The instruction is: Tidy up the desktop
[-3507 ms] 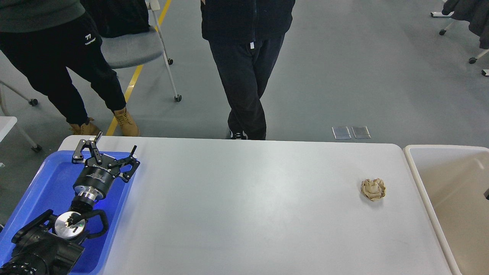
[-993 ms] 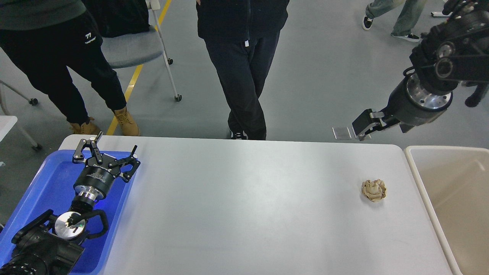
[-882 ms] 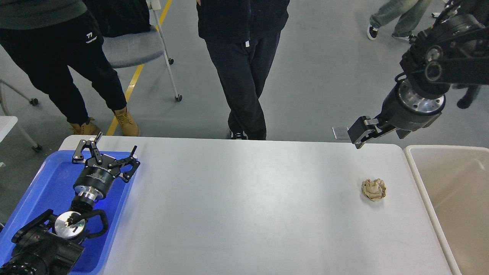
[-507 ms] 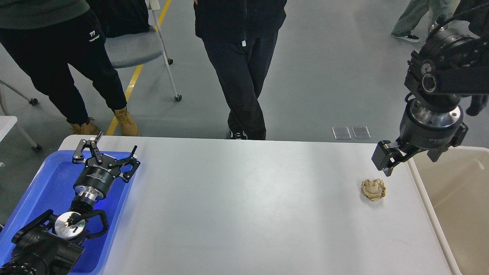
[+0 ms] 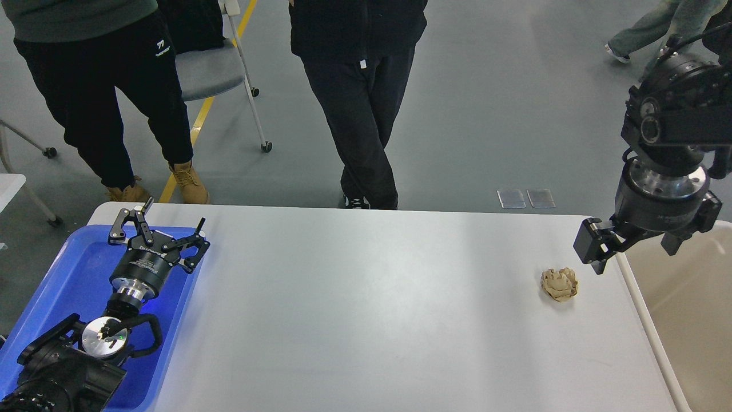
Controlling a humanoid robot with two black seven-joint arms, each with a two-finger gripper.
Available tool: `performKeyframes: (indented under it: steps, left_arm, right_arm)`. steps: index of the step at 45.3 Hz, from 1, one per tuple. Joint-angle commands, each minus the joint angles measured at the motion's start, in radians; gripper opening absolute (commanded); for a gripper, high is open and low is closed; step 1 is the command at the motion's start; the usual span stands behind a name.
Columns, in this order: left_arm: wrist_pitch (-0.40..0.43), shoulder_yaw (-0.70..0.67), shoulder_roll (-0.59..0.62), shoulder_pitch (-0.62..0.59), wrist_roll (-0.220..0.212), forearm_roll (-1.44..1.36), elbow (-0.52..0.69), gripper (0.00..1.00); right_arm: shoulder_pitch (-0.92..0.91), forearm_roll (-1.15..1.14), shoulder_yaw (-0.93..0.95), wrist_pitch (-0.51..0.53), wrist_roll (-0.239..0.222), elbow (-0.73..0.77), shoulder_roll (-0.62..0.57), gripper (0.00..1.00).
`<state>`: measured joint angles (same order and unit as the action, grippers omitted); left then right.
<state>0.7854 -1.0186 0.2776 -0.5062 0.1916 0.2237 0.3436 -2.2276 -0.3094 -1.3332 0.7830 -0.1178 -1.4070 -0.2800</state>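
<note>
The desktop (image 5: 372,309) is a wide light-grey tabletop. A crumpled brown paper ball (image 5: 559,284) lies on it near the right end. My right gripper (image 5: 632,253) hangs pointing down over the table's right edge, just right of the ball and above it, not touching it. Its two fingers stick out on either side of the wrist, so it is open and empty. My left gripper (image 5: 162,229) is open and empty over the far right corner of the blue tray.
A blue tray (image 5: 63,274) sits on the left end under my left arm. A beige bin (image 5: 686,320) stands against the table's right edge. Three people (image 5: 360,86) and a chair (image 5: 206,71) stand beyond the far edge.
My right arm has come in from the upper right and moved toward the table's right edge, close to the paper ball. The left arm and the ball have not moved.
</note>
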Motion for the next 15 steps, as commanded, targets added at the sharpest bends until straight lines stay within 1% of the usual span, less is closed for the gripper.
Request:
performKeyframes:
  steps: [1, 8, 15]
  left_arm:
    - [0.000, 0.000, 0.000, 0.000, 0.000, 0.000, 0.000, 1.00]
    - [0.000, 0.000, 0.000, 0.000, 0.000, 0.000, 0.000, 1.00]
    - [0.000, 0.000, 0.000, 0.000, 0.000, 0.000, 0.000, 1.00]
  right_arm:
    - [0.006, 0.041, -0.006, 0.002, 0.000, 0.011, -0.042, 1.00]
    - [-0.007, 0.038, -0.009, 0.002, 0.000, 0.008, -0.106, 1.00]
    - [-0.007, 0.039, -0.009, 0.002, 0.000, 0.008, -0.134, 1.00]
